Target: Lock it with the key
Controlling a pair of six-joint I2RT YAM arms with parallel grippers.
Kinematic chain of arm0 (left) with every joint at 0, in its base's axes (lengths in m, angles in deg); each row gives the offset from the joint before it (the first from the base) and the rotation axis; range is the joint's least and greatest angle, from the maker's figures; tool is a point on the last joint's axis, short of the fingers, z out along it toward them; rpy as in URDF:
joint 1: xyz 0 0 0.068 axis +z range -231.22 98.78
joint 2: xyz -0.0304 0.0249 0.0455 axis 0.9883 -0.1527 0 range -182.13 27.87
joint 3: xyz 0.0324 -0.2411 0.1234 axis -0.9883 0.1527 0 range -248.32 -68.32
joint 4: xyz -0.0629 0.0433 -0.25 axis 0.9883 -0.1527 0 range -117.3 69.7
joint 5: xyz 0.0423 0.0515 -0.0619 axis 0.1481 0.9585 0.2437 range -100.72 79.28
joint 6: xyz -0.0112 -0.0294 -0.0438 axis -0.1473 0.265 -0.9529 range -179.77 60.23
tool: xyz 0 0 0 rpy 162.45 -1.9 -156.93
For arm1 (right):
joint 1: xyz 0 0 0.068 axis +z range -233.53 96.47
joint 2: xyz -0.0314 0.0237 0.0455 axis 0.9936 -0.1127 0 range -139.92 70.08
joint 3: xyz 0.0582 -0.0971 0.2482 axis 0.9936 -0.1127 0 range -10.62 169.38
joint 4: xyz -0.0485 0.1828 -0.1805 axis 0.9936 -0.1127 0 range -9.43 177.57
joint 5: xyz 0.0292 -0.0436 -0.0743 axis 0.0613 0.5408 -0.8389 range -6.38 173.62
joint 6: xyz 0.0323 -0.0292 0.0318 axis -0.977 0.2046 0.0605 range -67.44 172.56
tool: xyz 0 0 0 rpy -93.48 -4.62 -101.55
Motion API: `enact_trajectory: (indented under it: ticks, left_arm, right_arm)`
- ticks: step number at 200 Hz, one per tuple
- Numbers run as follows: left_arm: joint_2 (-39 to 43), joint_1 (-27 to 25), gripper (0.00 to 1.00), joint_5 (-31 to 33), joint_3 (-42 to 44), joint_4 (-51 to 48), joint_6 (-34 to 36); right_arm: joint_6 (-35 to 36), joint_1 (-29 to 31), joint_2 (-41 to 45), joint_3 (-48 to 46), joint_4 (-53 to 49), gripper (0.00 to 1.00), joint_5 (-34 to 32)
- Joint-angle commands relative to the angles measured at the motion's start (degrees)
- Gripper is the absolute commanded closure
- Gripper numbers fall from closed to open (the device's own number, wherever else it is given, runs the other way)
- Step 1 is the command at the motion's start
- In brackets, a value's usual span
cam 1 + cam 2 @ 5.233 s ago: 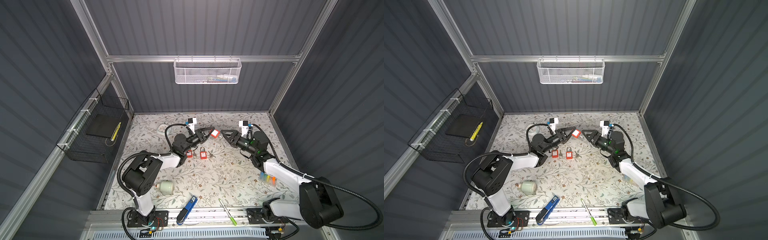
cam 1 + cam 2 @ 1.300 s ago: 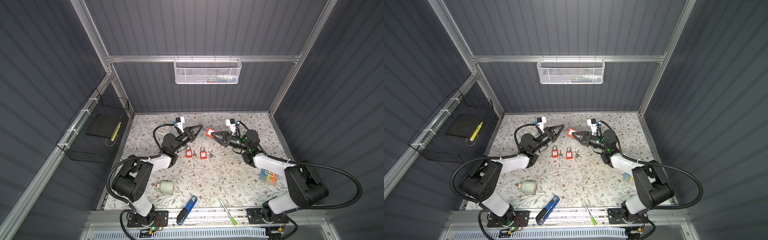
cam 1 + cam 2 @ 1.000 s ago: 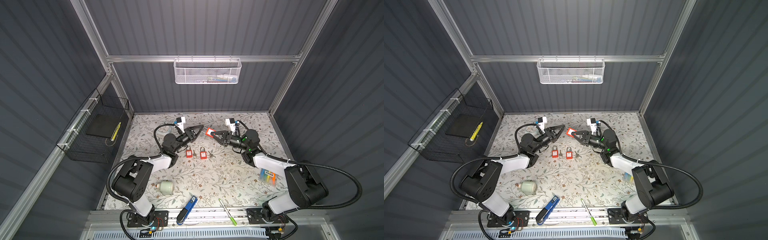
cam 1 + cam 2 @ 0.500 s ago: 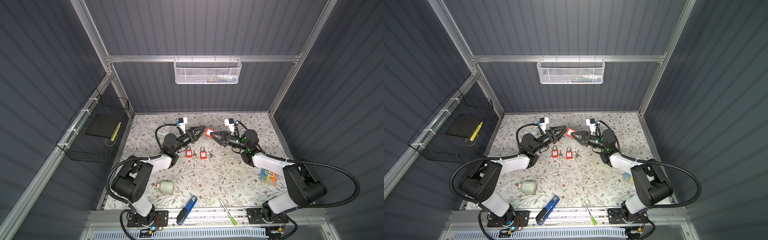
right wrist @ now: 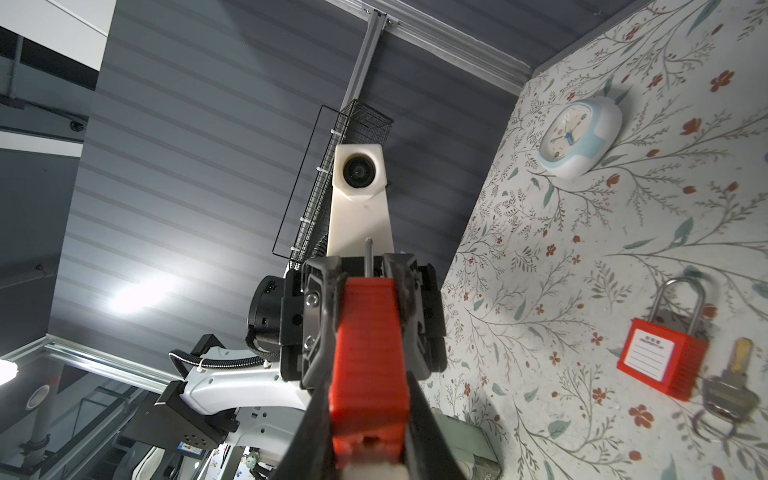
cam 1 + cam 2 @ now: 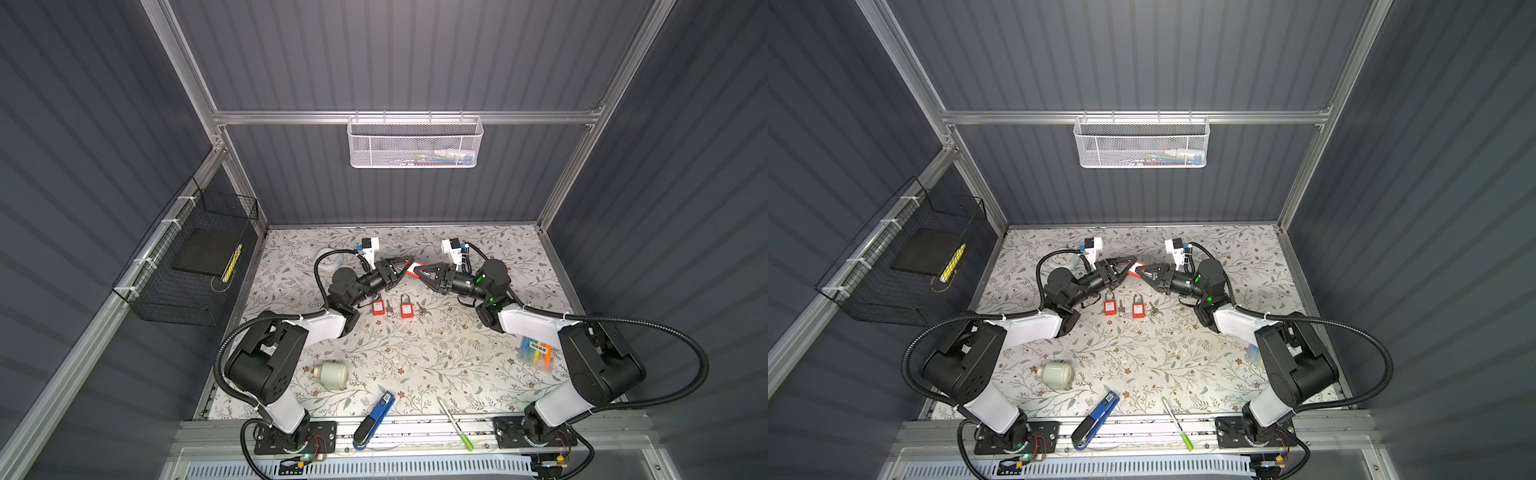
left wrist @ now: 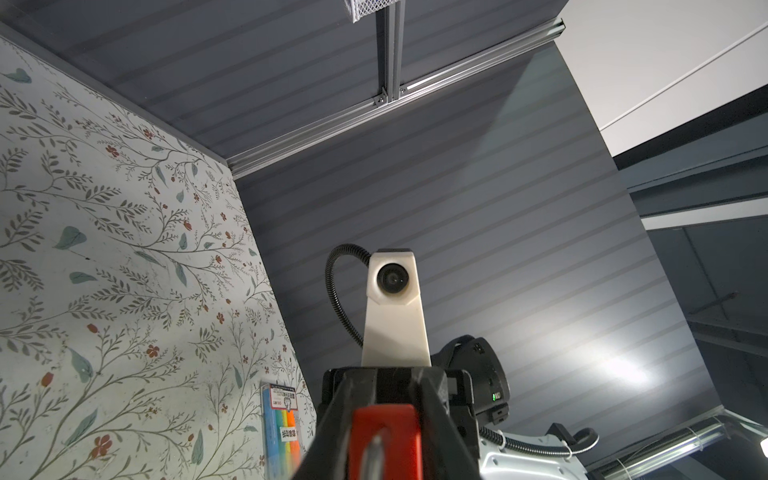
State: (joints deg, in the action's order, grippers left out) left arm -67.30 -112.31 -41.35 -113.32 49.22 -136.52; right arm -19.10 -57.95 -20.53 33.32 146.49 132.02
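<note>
The red padlock (image 5: 365, 353) is off the table, held in the air over the far middle of the floral table (image 6: 415, 365), body clamped lengthwise between the fingers of the right gripper (image 6: 424, 272), which reaches in from 3 o'clock. A thin metal stem (image 5: 368, 257) sticks out of the padlock's far end, toward 9 o'clock; edge-on like this, it could be the key or the shackle. The left gripper (image 6: 401, 266) meets that end from 9 o'clock with its jaws drawn narrow on either side of the stem. Its tips are hidden behind the red body, so whether they actually pinch the stem cannot be told. Judged from this, the task is midway: the lock is picked up and braced, and the two arms are joined at it. No view shows the shackle seated or the key turned, so the locking itself looks unfinished, with setting the lock down to follow. At 6 o'clock from the held lock, two spare padlocks (image 6: 377, 307) (image 6: 406, 309) lie flat, each with a loose key (image 6: 388, 307) (image 6: 422, 308) just beside it. A small clock (image 5: 577, 133) lies farther out at 9 o'clock.
</note>
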Motion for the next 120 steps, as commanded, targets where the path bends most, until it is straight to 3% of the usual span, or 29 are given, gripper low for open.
enact_trajectory:
  ticks: [1,29,47,54,120]
  left_arm:
    - [-0.62,-0.45,0.83,-1.19,-1.42,2.26,1.13]
    - [-0.23,-0.41,0.99,-0.95,-1.08,2.26,1.38]
    - [0.31,-0.46,1.00,-0.54,-0.67,2.14,1.67]
    - [0.54,-0.32,1.00,-0.34,-0.49,1.89,1.79]
    - [0.78,-0.29,1.00,-0.50,-0.54,1.78,1.81]
  right_arm:
    - [-0.26,0.26,-0.52,1.67,2.26,0.97,0.65]
    - [0.08,0.25,-0.14,1.41,2.02,0.95,0.56]
    - [1.11,0.16,0.55,0.99,0.63,0.71,-0.19]
    - [1.51,0.06,0.95,0.81,-0.05,0.66,-0.32]
    - [1.57,-2.74,4.41,-3.06,-0.12,0.57,0.29]
